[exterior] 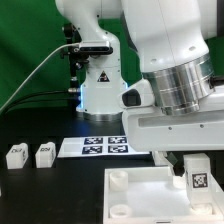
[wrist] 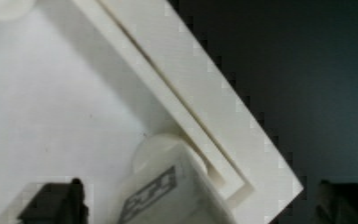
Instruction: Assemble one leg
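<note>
Arm (exterior: 175, 60): white, fills the upper part of the exterior view on that view's right, wrist lowered over the panel.

Bench (exterior: 40, 190): black surface, carries all parts.

Panel (exterior: 145, 195): large, white, square, lies flat at the near edge. A round socket (exterior: 117, 180) stands up at its corner on the exterior view's left.

Marker board (exterior: 105, 147): flat on the bench behind the panel.

Leg (exterior: 195, 178): white block, tag facing the camera, upright over the panel directly under the wrist. Whether it is seated cannot be told. The wrist view shows it beside the panel's raised edge.

Two loose legs (exterior: 15, 153) (exterior: 44, 153): side by side, well apart from the panel, on the exterior view's left.

Fingers (wrist: 51, 205): spread wide to either side of the leg. A gap shows between the visible finger and the leg.
</note>
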Controlling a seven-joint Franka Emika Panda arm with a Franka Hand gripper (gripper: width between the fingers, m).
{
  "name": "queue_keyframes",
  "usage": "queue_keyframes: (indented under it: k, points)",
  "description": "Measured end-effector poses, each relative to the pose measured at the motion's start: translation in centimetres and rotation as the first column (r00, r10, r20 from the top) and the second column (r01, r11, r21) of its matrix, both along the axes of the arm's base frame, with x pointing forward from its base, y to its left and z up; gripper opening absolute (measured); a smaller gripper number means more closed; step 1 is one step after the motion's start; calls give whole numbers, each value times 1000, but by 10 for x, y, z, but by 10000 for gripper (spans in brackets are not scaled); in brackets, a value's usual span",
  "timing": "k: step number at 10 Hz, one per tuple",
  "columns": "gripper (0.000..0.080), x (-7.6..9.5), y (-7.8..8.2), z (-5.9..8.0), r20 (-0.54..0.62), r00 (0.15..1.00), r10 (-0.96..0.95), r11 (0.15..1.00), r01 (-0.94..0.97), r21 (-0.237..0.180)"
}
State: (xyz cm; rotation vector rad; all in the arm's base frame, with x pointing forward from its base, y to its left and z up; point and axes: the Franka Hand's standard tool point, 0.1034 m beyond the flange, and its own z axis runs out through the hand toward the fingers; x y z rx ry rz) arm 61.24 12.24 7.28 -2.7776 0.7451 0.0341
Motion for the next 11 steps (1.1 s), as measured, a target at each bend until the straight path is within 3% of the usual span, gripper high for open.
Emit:
queue_keyframes:
  k: [2, 4, 6, 7, 8, 10, 11]
  points:
    - [649, 11, -8, 11, 51, 956, 287, 956, -282, -85]
    - [649, 13, -6, 11, 60, 953, 296, 953, -290, -87]
    - [396, 13, -6, 11, 56, 962, 269, 961, -264, -82]
    - [396, 13, -7, 11, 40, 983, 179, 982, -176, -72]
    - [307, 13, -7, 11, 22, 996, 85, 994, -84, -64]
    - [307, 13, -8, 11, -15, 996, -90, 995, 89, -55]
    - [306, 16, -10, 10, -33, 969, -244, 970, 243, -29]
